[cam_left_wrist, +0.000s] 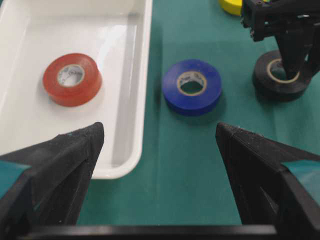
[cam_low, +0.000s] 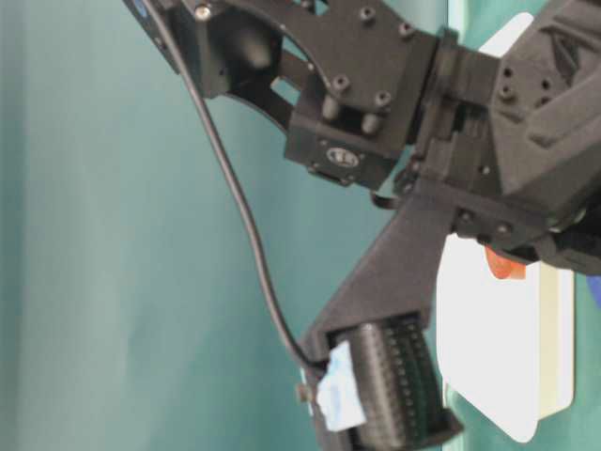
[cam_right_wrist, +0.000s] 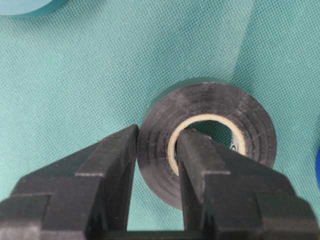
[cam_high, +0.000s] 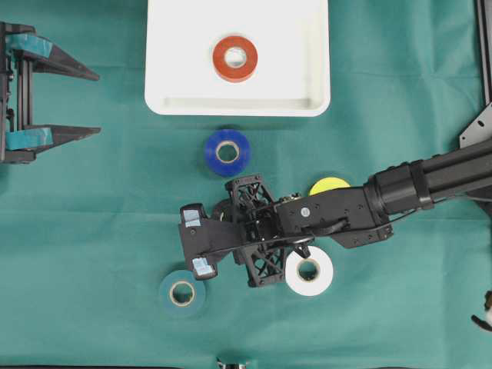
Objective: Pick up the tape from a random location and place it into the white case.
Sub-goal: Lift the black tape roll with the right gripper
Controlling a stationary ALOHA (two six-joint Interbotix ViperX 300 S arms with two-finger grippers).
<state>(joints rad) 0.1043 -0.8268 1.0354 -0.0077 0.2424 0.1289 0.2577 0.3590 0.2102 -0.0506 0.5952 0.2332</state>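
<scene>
Overhead, the right tool [cam_high: 223,217] is seen reaching across the green worktop [cam_high: 92,231] below the white case [cam_high: 161,54], where a red roll [cam_high: 235,58] already lies. At the left wrist, the left tool [cam_left_wrist: 160,165] is held wide apart facing a blue roll [cam_left_wrist: 192,86]. At the right wrist, the black tape [cam_right_wrist: 250,125] is pinched through its wall, one finger [cam_right_wrist: 205,160] inside the core.

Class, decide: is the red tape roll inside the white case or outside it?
Inside. The red tape roll lies flat on the floor of the white case, enclosed by its raised rim; the left wrist view shows the same.
</scene>
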